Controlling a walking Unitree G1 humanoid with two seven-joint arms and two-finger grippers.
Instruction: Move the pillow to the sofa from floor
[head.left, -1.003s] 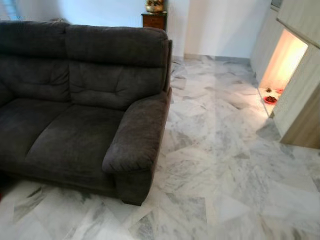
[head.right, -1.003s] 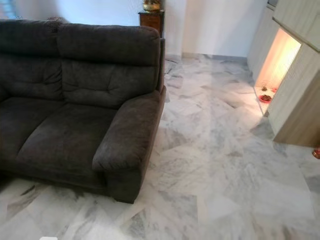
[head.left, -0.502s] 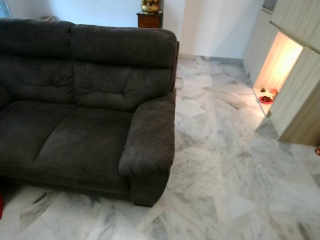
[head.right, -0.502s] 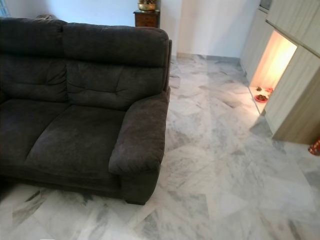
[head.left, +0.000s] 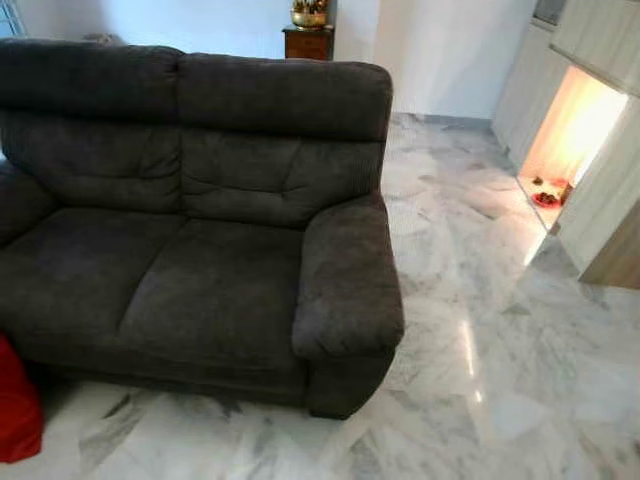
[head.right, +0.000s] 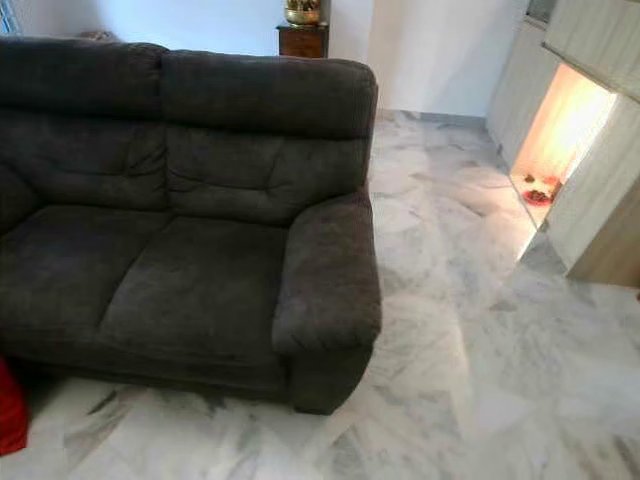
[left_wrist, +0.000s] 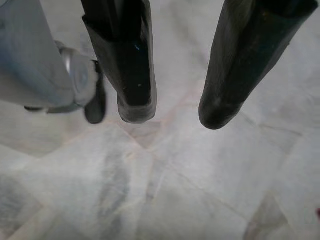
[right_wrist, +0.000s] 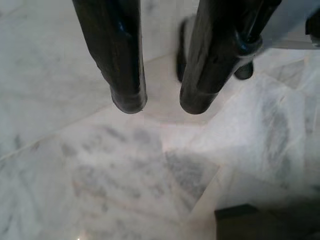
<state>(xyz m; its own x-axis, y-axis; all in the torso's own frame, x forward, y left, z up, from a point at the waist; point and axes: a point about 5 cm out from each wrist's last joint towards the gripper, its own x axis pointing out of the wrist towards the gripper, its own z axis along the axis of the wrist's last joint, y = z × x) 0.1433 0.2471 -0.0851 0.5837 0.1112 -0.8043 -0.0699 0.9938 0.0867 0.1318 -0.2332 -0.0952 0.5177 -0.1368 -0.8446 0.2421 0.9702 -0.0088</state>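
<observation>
A red pillow (head.left: 18, 410) lies on the marble floor at the far left, beside the sofa's front corner, cut off by the picture's edge. The dark grey two-seat sofa (head.left: 200, 210) stands ahead with bare seat cushions. My left gripper (left_wrist: 172, 117) hangs over the floor, open, nothing between its fingers. My right gripper (right_wrist: 161, 107) also hangs above the marble floor, open with a small gap and holding nothing.
White and grey marble floor (head.left: 480, 330) stretches to the right of the sofa. A lit niche with small red items (head.left: 548, 195) sits low in the wooden cabinets at the right. A brown cabinet with a brass bowl (head.left: 308, 35) stands behind the sofa.
The camera has swung left: the sofa has shifted right in the picture and the red pillow has come into sight at the left edge.
</observation>
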